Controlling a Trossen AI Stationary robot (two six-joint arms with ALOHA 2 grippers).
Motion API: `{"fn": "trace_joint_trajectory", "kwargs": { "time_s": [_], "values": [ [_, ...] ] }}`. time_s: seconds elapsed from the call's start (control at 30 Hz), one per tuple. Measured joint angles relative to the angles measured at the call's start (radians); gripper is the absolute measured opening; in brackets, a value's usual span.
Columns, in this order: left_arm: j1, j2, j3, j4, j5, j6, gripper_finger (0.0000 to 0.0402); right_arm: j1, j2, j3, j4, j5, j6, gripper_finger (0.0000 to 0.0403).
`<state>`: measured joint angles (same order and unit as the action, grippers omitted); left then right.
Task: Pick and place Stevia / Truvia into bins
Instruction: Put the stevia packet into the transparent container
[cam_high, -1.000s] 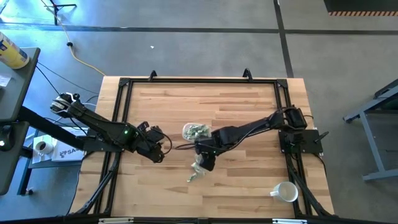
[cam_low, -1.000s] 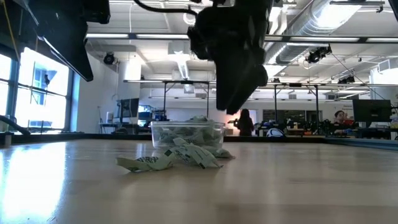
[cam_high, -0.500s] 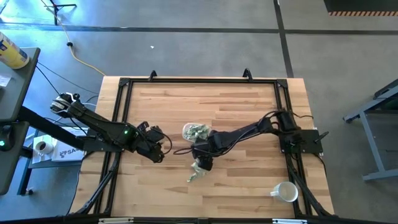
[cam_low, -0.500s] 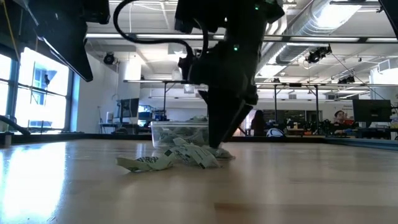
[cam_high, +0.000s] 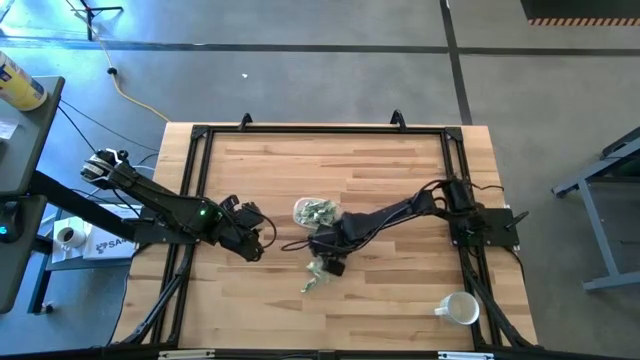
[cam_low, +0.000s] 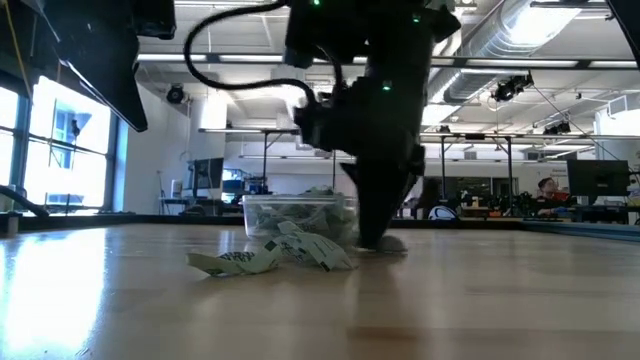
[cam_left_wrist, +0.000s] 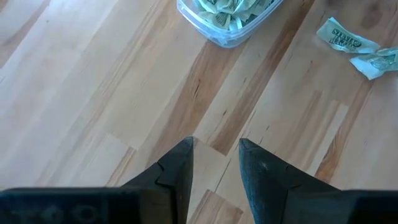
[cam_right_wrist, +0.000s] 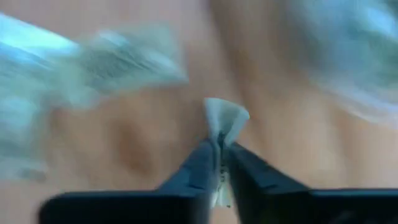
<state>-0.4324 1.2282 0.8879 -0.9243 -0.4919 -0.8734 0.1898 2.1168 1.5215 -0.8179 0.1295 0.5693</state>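
On the left side of the wooden table (cam_high: 260, 180), the left gripper (cam_high: 262, 240) waits well above bare boards, its two dark fingers (cam_left_wrist: 177, 168) standing apart with nothing between them. Just right of it, near the table's middle, sits the clear container (cam_high: 314, 212), already heaped with green and white packets; it is also visible in the left wrist view (cam_left_wrist: 229, 18) and in the low view (cam_low: 298, 214). Beside the container, toward the near edge of the table, a small scatter of loose Stevia packets (cam_high: 318, 277) lies flat on the wood. The right gripper (cam_high: 333, 262) has come down onto the far end of that scatter over the last second; a moment ago it hung above the pile with its jaws wide, and now its fingers have snapped together on a single packet (cam_right_wrist: 225, 118), whose folded white end sticks up between the tips. The pick appears made, so the likely next step is lifting it across to the container. Far right, near the table's corner, stands a white mug (cam_high: 458, 308)
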Motion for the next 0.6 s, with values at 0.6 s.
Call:
{"fn": "trace_joint_trajectory", "kwargs": {
  "time_s": [0.6],
  "values": [
    [0.000, 0.000, 0.000, 0.010, -0.013, -0.027, 0.0163, -0.211, -0.125, 0.000, 0.232, -0.110, -0.144, 0.0105]
  ]
}}
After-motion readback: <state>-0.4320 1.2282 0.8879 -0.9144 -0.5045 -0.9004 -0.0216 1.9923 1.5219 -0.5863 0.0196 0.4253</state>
